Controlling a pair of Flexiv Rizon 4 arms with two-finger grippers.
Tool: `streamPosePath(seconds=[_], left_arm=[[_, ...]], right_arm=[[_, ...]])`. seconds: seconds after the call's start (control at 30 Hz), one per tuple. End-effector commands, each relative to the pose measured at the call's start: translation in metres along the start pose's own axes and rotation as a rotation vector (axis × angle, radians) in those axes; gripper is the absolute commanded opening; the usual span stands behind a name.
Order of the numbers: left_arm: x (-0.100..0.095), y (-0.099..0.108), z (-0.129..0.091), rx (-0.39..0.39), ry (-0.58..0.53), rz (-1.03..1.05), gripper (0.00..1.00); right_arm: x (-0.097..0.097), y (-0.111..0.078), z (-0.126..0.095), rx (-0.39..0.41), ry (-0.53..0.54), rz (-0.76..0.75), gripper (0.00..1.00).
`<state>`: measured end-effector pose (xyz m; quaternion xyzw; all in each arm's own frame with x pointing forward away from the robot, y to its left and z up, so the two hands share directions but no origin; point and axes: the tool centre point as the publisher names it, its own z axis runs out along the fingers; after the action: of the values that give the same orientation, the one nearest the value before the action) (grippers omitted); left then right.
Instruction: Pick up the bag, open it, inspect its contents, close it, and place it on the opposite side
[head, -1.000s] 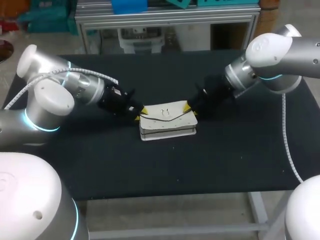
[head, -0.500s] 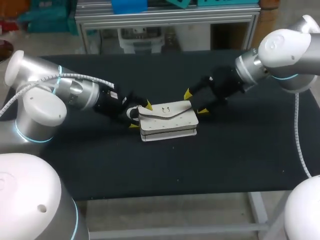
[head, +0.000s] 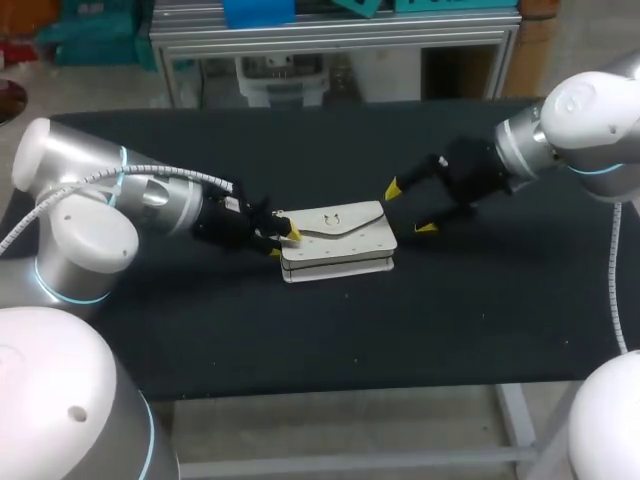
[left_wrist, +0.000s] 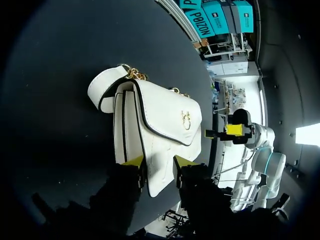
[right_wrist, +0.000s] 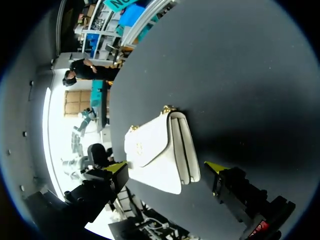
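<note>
The left arm (head: 110, 205) comes in from the left side and lies low over the black counter (head: 300, 330). The left pincer (head: 283, 240) is at the left end of the white handbag (head: 340, 248). In the left wrist view its two yellow tips sit on both sides of this end, one against the body and one against the edge of the flap (left_wrist: 165, 112), so this pincer is clamped on the handbag.

The handbag lies flat near the middle of the counter. The flap is down over the front, and a small gold clasp (left_wrist: 186, 119) sits on it. At the end near the left pincer, a white strap (left_wrist: 100, 87) with gold chain links (left_wrist: 134, 74) is folded against the body.

The right pincer (head: 408, 208) is just beside the right end of the handbag and does not touch it. Its fingers stand wide apart with nothing between them. The right arm (head: 570, 135) comes in from the right side.
</note>
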<state>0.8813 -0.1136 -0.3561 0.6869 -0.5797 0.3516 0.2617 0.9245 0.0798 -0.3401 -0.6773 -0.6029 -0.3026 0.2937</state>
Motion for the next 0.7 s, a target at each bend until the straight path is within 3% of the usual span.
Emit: streamPosePath(seconds=[0.03, 0.27, 0.67, 0.7], left_arm=[[-0.005, -0.005, 0.011, -0.007, -0.020, -0.010, 0.00], [-0.017, -0.012, 0.015, 0.011, -0.075, -0.010, 0.00], [-0.014, -0.012, 0.001, 0.015, -0.104, 0.036, 0.00], [-0.013, -0.012, 0.001, 0.014, -0.094, 0.032, 0.33]], right_arm=[[-0.002, -0.006, -0.009, -0.013, -0.005, 0.001, 1.00], [-0.008, -0.010, -0.012, -0.010, -0.022, 0.001, 1.00], [-0.007, -0.012, -0.015, -0.012, -0.043, -0.008, 1.00], [-0.006, -0.011, -0.015, -0.011, -0.037, -0.011, 1.00]])
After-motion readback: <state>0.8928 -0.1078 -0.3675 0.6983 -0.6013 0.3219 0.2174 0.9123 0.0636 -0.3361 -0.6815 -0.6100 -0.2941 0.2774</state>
